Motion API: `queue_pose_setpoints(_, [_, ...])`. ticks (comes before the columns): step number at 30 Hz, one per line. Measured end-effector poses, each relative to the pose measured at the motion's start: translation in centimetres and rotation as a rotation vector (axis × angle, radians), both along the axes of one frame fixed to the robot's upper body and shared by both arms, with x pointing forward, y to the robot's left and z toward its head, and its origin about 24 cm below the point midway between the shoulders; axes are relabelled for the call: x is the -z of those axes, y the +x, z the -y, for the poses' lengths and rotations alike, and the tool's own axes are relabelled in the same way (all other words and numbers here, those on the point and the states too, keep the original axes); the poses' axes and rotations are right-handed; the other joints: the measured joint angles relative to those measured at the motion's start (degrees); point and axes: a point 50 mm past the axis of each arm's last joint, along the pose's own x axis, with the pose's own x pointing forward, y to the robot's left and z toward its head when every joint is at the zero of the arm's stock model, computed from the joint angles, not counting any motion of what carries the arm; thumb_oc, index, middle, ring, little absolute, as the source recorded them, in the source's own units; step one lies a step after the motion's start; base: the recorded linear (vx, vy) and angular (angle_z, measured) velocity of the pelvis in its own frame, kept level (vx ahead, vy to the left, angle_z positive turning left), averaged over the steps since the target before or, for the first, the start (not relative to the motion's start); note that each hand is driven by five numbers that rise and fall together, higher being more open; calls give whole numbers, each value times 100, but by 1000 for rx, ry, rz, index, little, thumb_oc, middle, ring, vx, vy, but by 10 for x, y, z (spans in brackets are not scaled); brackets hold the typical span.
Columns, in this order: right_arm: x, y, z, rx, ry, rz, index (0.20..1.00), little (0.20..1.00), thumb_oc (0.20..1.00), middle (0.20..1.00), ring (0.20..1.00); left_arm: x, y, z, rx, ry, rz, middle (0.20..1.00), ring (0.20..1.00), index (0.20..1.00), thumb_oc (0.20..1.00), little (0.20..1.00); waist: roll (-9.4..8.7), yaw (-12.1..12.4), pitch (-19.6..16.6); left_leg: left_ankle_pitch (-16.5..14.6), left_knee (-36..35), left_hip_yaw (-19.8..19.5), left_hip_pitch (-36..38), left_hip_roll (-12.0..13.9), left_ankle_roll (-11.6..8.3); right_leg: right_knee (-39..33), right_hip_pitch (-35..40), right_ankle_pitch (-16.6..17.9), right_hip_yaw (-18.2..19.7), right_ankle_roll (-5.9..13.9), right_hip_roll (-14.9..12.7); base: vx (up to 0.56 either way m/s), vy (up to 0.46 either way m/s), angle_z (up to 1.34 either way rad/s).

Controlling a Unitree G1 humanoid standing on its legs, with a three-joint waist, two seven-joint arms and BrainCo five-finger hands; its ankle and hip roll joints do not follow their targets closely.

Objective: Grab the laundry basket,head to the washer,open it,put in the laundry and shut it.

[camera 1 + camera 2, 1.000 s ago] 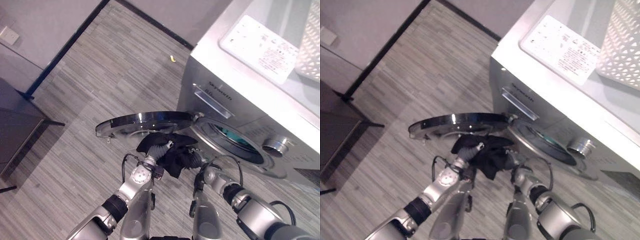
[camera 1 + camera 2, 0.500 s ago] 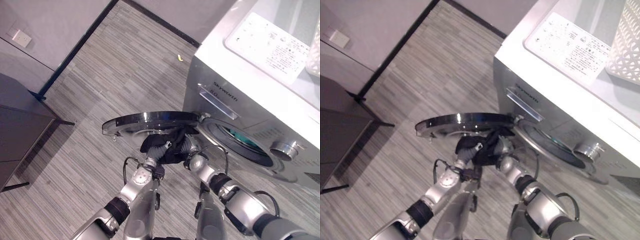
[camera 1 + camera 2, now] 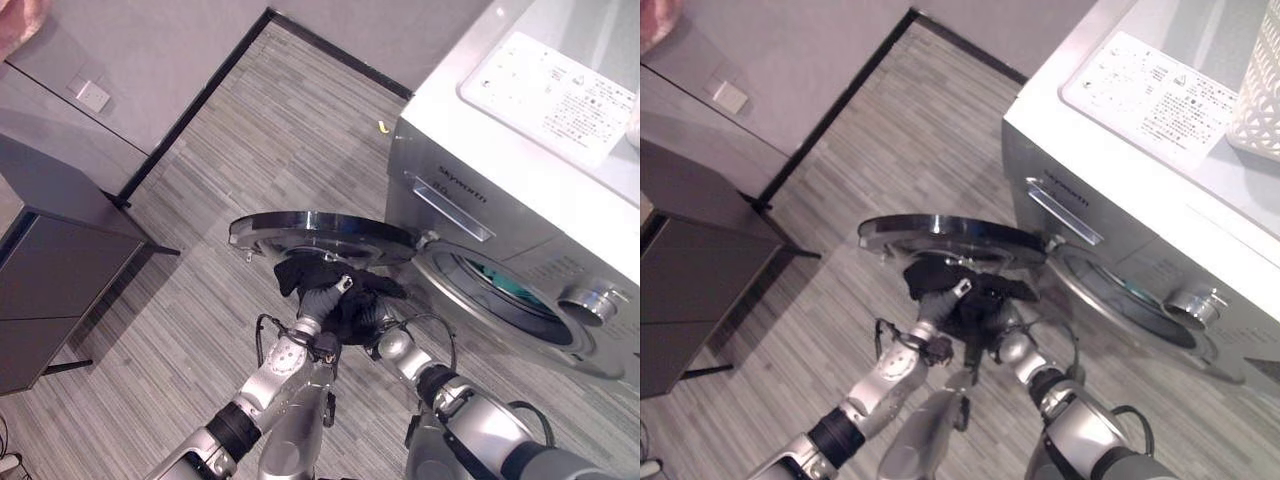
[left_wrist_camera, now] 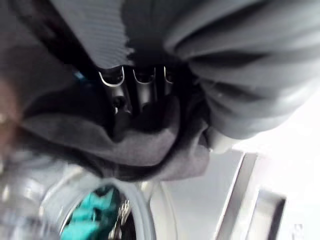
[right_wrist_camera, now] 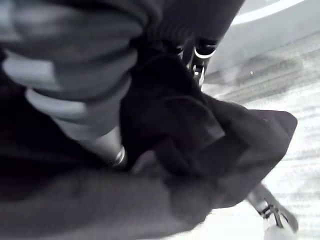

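Note:
A black garment (image 3: 335, 283) is bunched between my two hands just under the open round washer door (image 3: 320, 232), left of the drum opening (image 3: 505, 305). My left hand (image 3: 322, 292) is shut on it; its fingers (image 4: 135, 92) curl into the dark cloth (image 4: 150, 145). Beside it, my right hand (image 3: 372, 318) is closing on the same garment, with fingers (image 5: 200, 60) still well apart. Teal laundry (image 3: 512, 290) lies inside the drum (image 4: 95, 220). The white laundry basket (image 3: 1262, 80) stands on top of the washer (image 3: 1140, 150).
A dark cabinet (image 3: 50, 270) stands at the left by the wall, with a wall socket (image 3: 93, 96) above it. A small yellow scrap (image 3: 381, 126) lies on the striped wood floor (image 3: 250, 150) behind the washer's corner. The open door juts out over the floor.
The camera has shifted. My right hand has come up beside the left under the door, and the garment, which hung lower between them, is now bunched tighter.

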Motion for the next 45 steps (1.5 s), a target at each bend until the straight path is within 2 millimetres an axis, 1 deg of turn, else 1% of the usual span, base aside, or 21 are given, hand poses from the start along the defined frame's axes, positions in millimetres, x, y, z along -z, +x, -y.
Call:
queue_pose_setpoints(2, [1, 0, 1, 15, 14, -4, 200, 200, 200, 200, 200, 0, -3, 3, 16, -21, -19, 200, 200, 200, 200, 200, 0, -10, 0, 15, -15, -1, -26, -3, 8, 29, -44, 0, -1, -1, -4, 0, 0, 0])
queue_pose_setpoints(10, [8, -10, 6, 44, 50, -13, 200, 200, 200, 200, 200, 3, -1, -1, 14, -24, -43, 200, 200, 200, 200, 200, -29, -140, 20, 15, -14, -3, -19, -6, 10, 63, -46, -17, -13, 0, -7, 0, 0, 0])
queue_pose_setpoints(12, [13, -16, 15, 79, 49, -18, 200, 200, 200, 200, 200, 6, -1, -1, 16, -17, -55, 200, 200, 200, 200, 200, -40, -165, 26, 18, -13, 0, -16, -5, 13, 81, -53, -21, -7, 0, -8, 0, 0, 0])
queue_pose_setpoints(16, [15, -18, 29, 173, 104, -10, 200, 200, 200, 200, 200, 13, -2, -7, -9, -25, -94, 200, 200, 200, 200, 200, -72, -225, 48, 23, -11, 5, -14, -6, 20, 105, -64, -27, 1, 3, -13, 0, 0, 0])
queue_pose_setpoints(17, [14, -18, 31, 199, 117, -7, 200, 200, 200, 200, 200, 15, -2, -9, -17, -27, -103, 222, 222, 222, 222, 222, -93, -258, 62, 24, -11, 8, -13, -7, 22, 109, -66, -27, 3, 3, -15, 0, 0, 0])
queue_pose_setpoints(18, [13, -17, 33, 219, 130, -1, 200, 200, 200, 200, 200, 17, -3, -10, -21, -27, -109, 282, 282, 282, 282, 282, -109, -279, 73, 28, -11, 11, -15, -8, 27, 124, -81, -28, 13, 4, -18, 0, 0, 0])
queue_pose_setpoints(19, [12, -16, 36, 237, 139, 6, 200, 200, 200, 200, 200, 18, -4, -11, -22, -25, -112, 200, 200, 200, 200, 200, -122, -283, 81, 29, -12, 23, -20, -8, 29, 155, -111, -36, 34, 4, -24, -13, 14, -6])
queue_pose_setpoints(20, [11, -15, 40, 286, 173, 16, 200, 200, 200, 200, 200, 19, -4, -12, -22, -22, -116, 200, 200, 200, 200, 200, -126, -291, 84, 38, -16, 40, -34, -20, 42, 191, -155, -45, 68, 10, -40, -15, 20, -6])
queue_pose_setpoints(22, [9, -14, 43, 310, 198, 23, 200, 200, 200, 200, 200, 20, -4, -12, -20, -16, -118, 200, 200, 200, 200, 200, -127, -316, 85, 43, -17, 48, -32, -38, 49, 192, -156, -43, 77, 16, -59, -9, 12, -2])
queue_pose_setpoints(23, [8, -13, 43, 334, 232, 27, 200, 200, 200, 200, 200, 19, -4, -13, -17, -11, -114, 200, 200, 200, 200, 200, -126, -320, 85, 47, -22, 55, -32, -49, 55, 193, -164, -42, 86, 22, -76, 0, 0, 0])
queue_pose_setpoints(28, [7, -12, 38, 344, 275, 30, 200, 200, 200, 200, 200, 18, -2, -17, -13, 0, -101, 200, 200, 200, 200, 200, -123, -311, 86, 50, -28, 55, -32, -72, 59, 193, -167, -43, 88, 32, -103, 0, 0, 0])
queue_pose_setpoints(33, [6, -11, 34, 321, 270, 32, 200, 200, 200, 200, 200, 14, -3, -15, -5, -11, -89, 200, 200, 200, 200, 200, -113, -307, 90, 56, -32, 54, -32, -136, 67, 192, -164, -48, 87, 67, -166, 0, 0, 0])
queue_pose_setpoints(39, [6, -12, 26, 292, 271, 27, 200, 200, 200, 200, 200, 13, -3, -14, 3, -11, -85, 200, 200, 200, 200, 200, -108, -283, 92, 57, -32, 46, -27, -145, 69, 190, -154, -48, 80, 71, -172, 0, 0, 0])
queue_pose_setpoints(40, [6, -12, 26, 292, 271, 26, 200, 200, 200, 200, 200, 13, -3, -13, 8, -10, -83, 376, 376, 376, 376, 376, -108, -283, 92, 57, -32, 46, -27, -145, 69, 190, -152, -48, 80, 72, -172, 0, 0, 0])
queue_pose_setpoints(41, [6, -12, 26, 292, 272, 26, 200, 200, 200, 200, 200, 13, -4, -12, 16, -6, -81, 881, 881, 881, 881, 881, -107, -283, 92, 57, -32, 46, -27, -146, 69, 190, -151, -48, 80, 71, -172, 0, 0, 0])
queue_pose_setpoints(42, [6, -12, 26, 293, 271, 26, 200, 200, 200, 200, 200, 13, -4, -12, 19, -5, -80, 1000, 1000, 1000, 1000, 1000, -107, -284, 92, 57, -32, 46, -26, -146, 69, 190, -151, -48, 80, 72, -173, 0, 0, 0])
queue_pose_setpoints(45, [6, -12, 28, 303, 269, 28, 200, 200, 200, 200, 200, 13, -4, -11, 32, 5, -77, 1000, 1000, 1000, 1000, 1000, -106, -287, 92, 58, -32, 47, -24, -144, 70, 190, -150, -48, 81, 72, -172, 0, 0, 0])
